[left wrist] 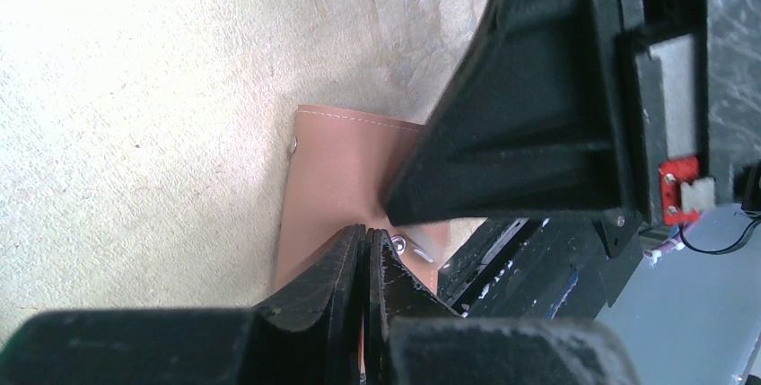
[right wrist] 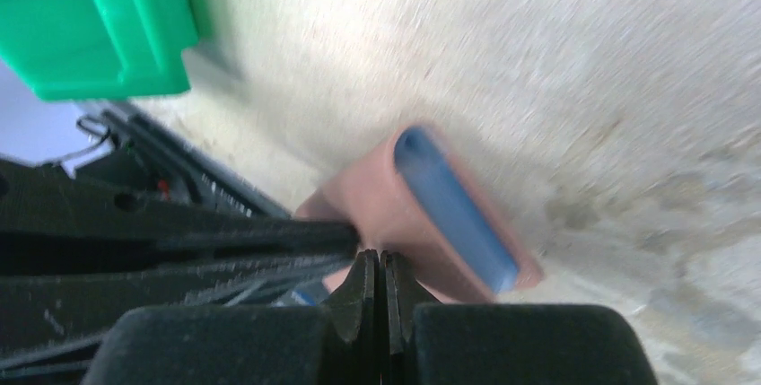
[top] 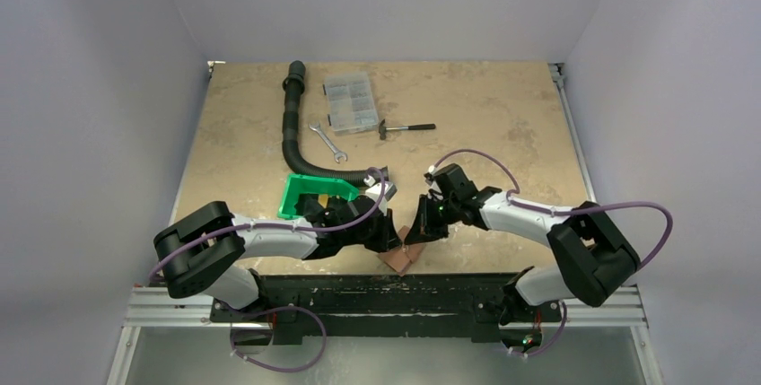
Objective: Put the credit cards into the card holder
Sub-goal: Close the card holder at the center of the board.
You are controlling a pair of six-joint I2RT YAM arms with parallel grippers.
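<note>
Card holder (left wrist: 336, 179) is lying at the near edge of the table (top: 502, 188), just ahead of the gap between the two arm bases, and both arms are converging on it from opposite sides. Left gripper (left wrist: 364, 246) is reaching in from the left with its jaws nearly closed. The brown leather is spreading out on either side of its tips, so it appears to be pinching a flap of the holder, with the snap stud (left wrist: 293, 144) sitting on the flap's far left edge. Right gripper (right wrist: 378, 268) is coming in from the right, jaws closed tight. Its tips are touching the holder's middle, but I cannot tell whether any leather is caught between them. In the right wrist view the holder is standing partly open as a flattened loop, showing its blue lining end-on, with its long axis running away from the right fingertips and off to their right. Neither arm is clearly nearer, as both sets of tips are meeting at the same spot. Green bin (top: 310, 189) is sitting just left of the left gripper. No credit cards are showing in any view. Judgement: the coming move is depending on that mouth facing the right arm, so a card would be entering along the loop's long axis.
</note>
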